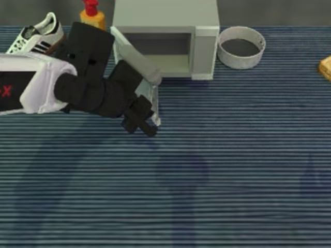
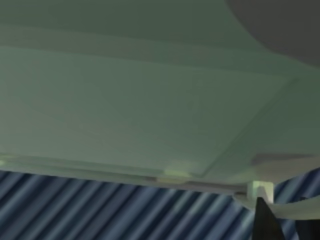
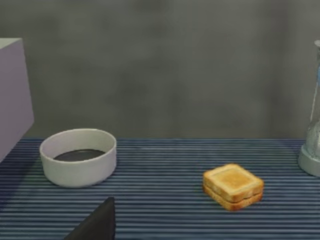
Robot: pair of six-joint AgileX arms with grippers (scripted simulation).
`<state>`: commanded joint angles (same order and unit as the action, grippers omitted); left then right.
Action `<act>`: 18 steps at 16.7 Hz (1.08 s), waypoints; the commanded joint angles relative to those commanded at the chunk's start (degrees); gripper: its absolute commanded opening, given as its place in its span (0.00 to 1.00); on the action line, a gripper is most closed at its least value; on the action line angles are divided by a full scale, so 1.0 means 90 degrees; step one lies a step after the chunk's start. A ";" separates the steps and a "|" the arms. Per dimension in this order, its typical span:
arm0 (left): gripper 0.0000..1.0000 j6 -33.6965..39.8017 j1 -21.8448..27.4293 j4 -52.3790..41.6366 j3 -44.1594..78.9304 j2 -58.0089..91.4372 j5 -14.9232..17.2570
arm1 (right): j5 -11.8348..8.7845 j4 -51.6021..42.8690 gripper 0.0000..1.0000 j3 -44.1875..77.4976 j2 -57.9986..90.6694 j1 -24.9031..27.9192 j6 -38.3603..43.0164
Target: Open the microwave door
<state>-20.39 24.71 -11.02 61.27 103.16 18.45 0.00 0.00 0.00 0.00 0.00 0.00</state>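
Starting at the worktop's [image 1: 217, 170] back left corner, you are seeing a shoe [image 1: 35, 35] lying by the edge, with a yellow bottle [image 1: 92, 16] with a red cap standing just beside it. Your left arm is reaching in from the left edge, and its gripper [image 1: 146, 120] is sitting at the free end of the door [image 1: 138, 61], low against its handle [image 1: 155, 103]. The fingers [image 2: 265, 220] are showing only as dark tips just beneath the handle's end in the left wrist view, so you cannot tell whether they are clenched on it or released.

The door is standing swung out from the microwave [image 1: 170, 20] at the back edge, hinged at the box's left side and angling toward the front, with the cavity [image 1: 163, 51] lying open behind it. In the left wrist view the door's pale panel [image 2: 125, 100] is filling most of the frame.

Just right of the microwave, near the back edge, a bowl [image 1: 241, 46] is sitting apart from it. Further right, at the right edge, a toast sandwich [image 1: 326, 67] is lying flat; the right wrist view is showing it [image 3: 233, 186] well apart from the bowl [image 3: 78, 156], with a glass vessel [image 3: 312, 145] standing beyond it. Your right gripper is not appearing in the top view.
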 joint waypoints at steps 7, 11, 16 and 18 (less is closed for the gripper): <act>0.00 -0.0116 -0.0022 -0.0063 -0.0027 -0.0004 0.0117 | 0.0000 0.0000 1.00 0.0000 0.0000 0.0000 0.0000; 0.00 -0.0432 -0.0174 -0.0156 -0.0013 -0.0050 0.0307 | 0.0000 0.0000 1.00 0.0000 0.0000 0.0000 0.0000; 0.00 -0.0525 -0.0223 -0.0202 -0.0026 -0.0047 0.0364 | 0.0000 0.0000 1.00 0.0000 0.0000 0.0000 0.0000; 0.00 -0.0525 -0.0223 -0.0202 -0.0026 -0.0047 0.0364 | 0.0000 0.0000 1.00 0.0000 0.0000 0.0000 0.0000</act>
<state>-25.11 22.70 -12.84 61.03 102.74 21.73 0.00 0.00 0.00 0.00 0.00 0.00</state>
